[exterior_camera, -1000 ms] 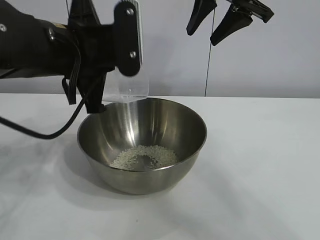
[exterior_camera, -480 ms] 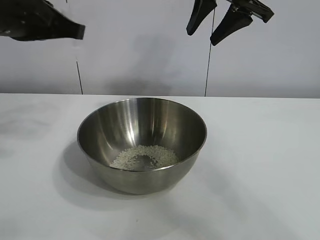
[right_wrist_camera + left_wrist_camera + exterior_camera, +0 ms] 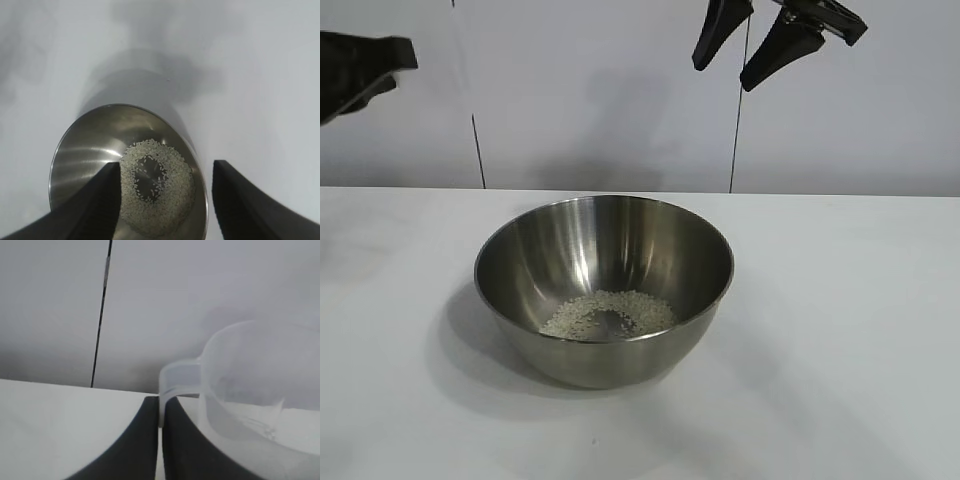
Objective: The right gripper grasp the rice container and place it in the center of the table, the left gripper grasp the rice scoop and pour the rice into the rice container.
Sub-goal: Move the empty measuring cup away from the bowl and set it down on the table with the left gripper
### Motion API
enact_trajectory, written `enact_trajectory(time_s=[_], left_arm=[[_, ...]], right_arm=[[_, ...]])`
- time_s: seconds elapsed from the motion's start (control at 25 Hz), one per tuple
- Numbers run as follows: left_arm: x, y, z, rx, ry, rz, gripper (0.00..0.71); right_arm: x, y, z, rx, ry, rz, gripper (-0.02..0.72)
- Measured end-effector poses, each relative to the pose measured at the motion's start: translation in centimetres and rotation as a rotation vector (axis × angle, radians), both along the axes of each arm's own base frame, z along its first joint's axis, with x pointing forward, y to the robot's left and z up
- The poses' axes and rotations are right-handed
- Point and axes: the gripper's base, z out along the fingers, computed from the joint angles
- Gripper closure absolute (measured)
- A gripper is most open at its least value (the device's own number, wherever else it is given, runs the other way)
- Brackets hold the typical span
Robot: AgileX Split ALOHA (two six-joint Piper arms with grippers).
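From the front, the rice container (image 3: 604, 285) stands upright near the middle of the white desk (image 3: 840, 330), with the rice (image 3: 608, 314) lying as a thin ring-shaped layer on its bottom. The left end effector (image 3: 365, 72) shows only as a dark shape cut off by the picture's left edge, high above the desk and well apart from the bowl; its fingers and anything it carries cannot be made out here. The right end effector (image 3: 748, 45) hangs high at the upper right, its two pointed jaws spread apart and empty, its upper part cropped.

At the left wrist, the left end effector (image 3: 161, 415) is pinched closed on the thin handle of the rice scoop (image 3: 250, 385). The clear cup is blurred and partly out of frame, with no grains discernible inside.

At the right wrist, the right end effector (image 3: 166, 180) looks down with parted jaws framing the rice container (image 3: 90, 145), clear of it; the rice (image 3: 165, 200) is in plain sight.
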Motion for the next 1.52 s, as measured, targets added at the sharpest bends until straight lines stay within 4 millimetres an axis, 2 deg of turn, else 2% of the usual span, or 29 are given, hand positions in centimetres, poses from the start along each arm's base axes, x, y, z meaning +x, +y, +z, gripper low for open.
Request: enact_trajectory(time_s=[0.24, 0.52, 0.6, 0.92, 1.0, 1.2, 1.32, 1.52], left_arm=[[-1.3, 2.1, -6.4, 0.035, 0.056, -0.013, 0.702], [-2.0, 3.1, -11.8, 0.148, 0.186, -0.133, 0.702], [-2.2, 3.1, -12.4, 0.208, 0.188, -0.176, 0.702], [-2.2, 3.1, -12.4, 0.317, 0.143, -0.213, 0.695], [-2.1, 3.1, -12.3, 0.32, 0.141, -0.209, 0.657], [-2.3, 3.1, -12.4, 0.318, 0.14, -0.206, 0.493], [-3.5, 3.2, -12.8, 0.316, 0.179, -0.211, 0.45], [-6.8, 3.5, -13.6, 0.31, 0.288, -0.217, 0.433]], right_arm=[[0.0, 0.0, 0.0, 0.0, 0.0, 0.0, 0.324], [0.0, 0.0, 0.0, 0.0, 0.0, 0.0, 0.324], [0.0, 0.0, 0.0, 0.0, 0.0, 0.0, 0.324], [0.0, 0.0, 0.0, 0.0, 0.0, 0.0, 0.324], [0.0, 0.0, 0.0, 0.0, 0.0, 0.0, 0.324], [0.0, 0.0, 0.0, 0.0, 0.0, 0.0, 0.324], [0.0, 0.0, 0.0, 0.0, 0.0, 0.0, 0.324], [0.0, 0.0, 0.0, 0.0, 0.0, 0.0, 0.324]])
